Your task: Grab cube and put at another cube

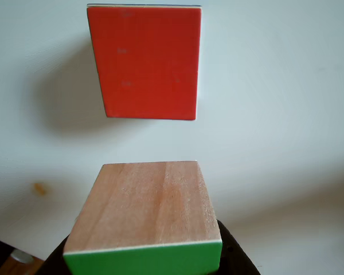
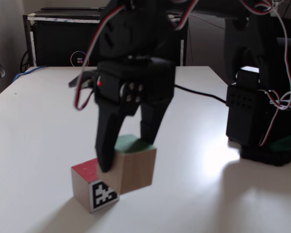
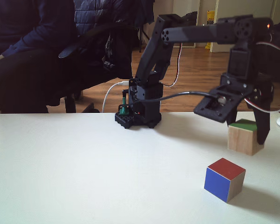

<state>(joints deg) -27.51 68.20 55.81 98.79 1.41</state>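
One cube sits on my white table (image 3: 84, 177) and another is held above it, under the black arm (image 3: 196, 35) reaching out from its base (image 3: 140, 112). My gripper (image 2: 127, 155) is pinching the cube (image 2: 136, 165), one finger on either side, green face up and bare wood toward a fixed view. Another cube (image 3: 225, 179) rests on the table near it, apart from it, red on top, blue side showing; its tag (image 2: 105, 192) faces a fixed view.
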